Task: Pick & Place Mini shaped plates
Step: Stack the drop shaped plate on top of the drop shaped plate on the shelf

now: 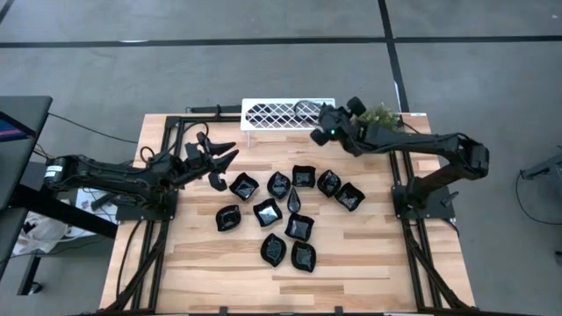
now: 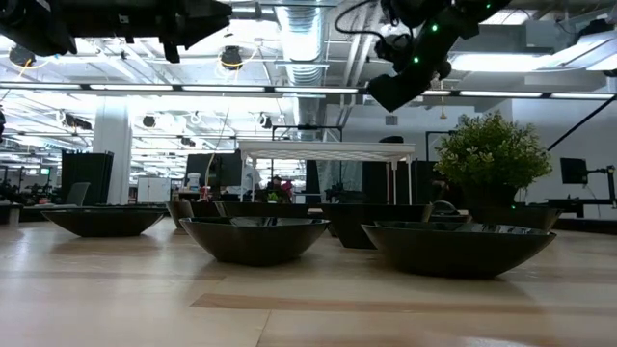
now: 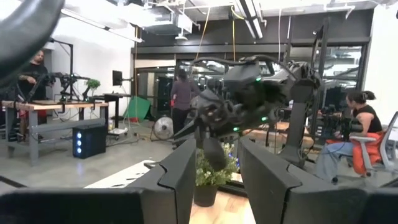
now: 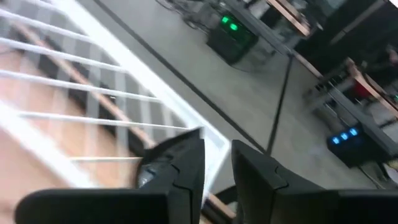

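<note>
Mini shaped plates (image 2: pixel 255 236) crowd the table (image 1: pixel 369 263). At twelve o'clock, right end effector (image 1: pixel 320 134) pinches one over the rack (image 1: pixel 281 112); it could slip. Left end effector (image 1: pixel 224 154), nine o'clock, spread.

My right gripper (image 1: pixel 330 111) is empty over the white lattice rack (image 1: pixel 285 112); eleven black mini plates (image 1: pixel 284 215) dot the desk (image 1: pixel 369 254).
</note>
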